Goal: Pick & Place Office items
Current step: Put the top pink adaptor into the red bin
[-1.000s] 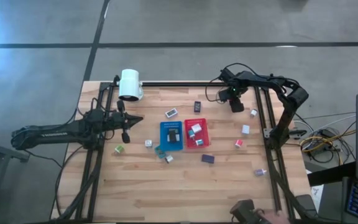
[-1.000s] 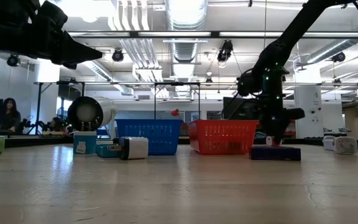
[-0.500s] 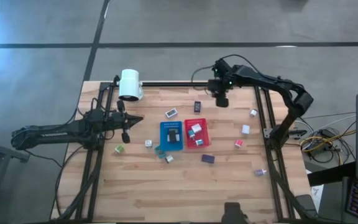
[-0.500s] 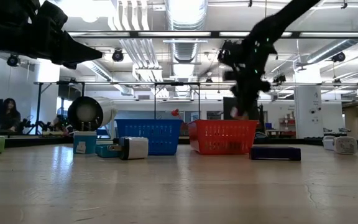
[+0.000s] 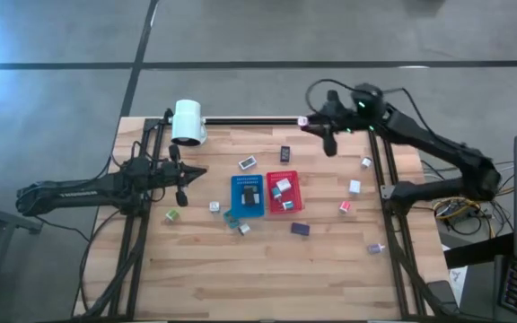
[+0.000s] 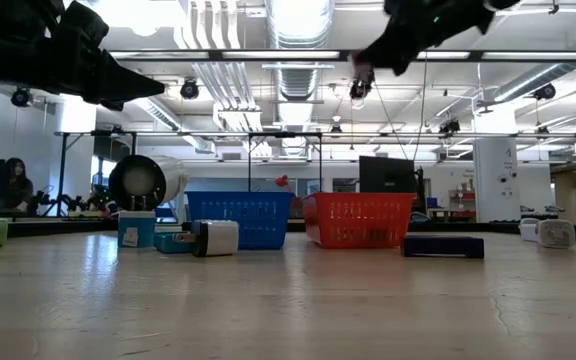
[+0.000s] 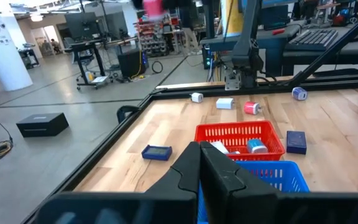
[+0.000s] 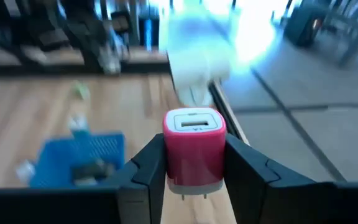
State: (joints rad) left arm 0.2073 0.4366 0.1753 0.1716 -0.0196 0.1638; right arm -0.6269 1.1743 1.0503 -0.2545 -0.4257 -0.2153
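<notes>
My right gripper (image 5: 306, 121) hangs high over the table's far edge, shut on a pink-red block with a white end (image 8: 194, 152); the low view shows it near the top (image 6: 365, 72). My left gripper (image 5: 184, 182) waits shut at the left, level above the table, touching nothing (image 7: 201, 158). The blue tray (image 5: 237, 205) and the red tray (image 5: 273, 206) stand side by side mid-table, each with small items inside. Other office items lie loose on the wood: a dark blue one (image 5: 300, 229), a green one (image 5: 172, 215), a white one (image 5: 354, 187), a red one (image 5: 344, 207). My right gripper pinches the pink-red block by two opposite sides (image 8: 169, 155) between its two fingers (image 8: 145, 168). The fingers come nearly level from the table's right. The block is lifted clear, high above the table, and its white slotted end (image 8: 194, 122) shows beyond the fingers.
A big white lamp head (image 5: 188, 121) sits at the far left corner. Black frame rails (image 5: 249, 120) run along the far edge and down both sides. Bare wood (image 5: 267, 278) fills the near half of the table.
My right gripper has risen from the table at the far right and swung toward the far edge and leftward. It has tipped from pointing down to nearly level. The pink-red block has gone up with it, clear of the table.
</notes>
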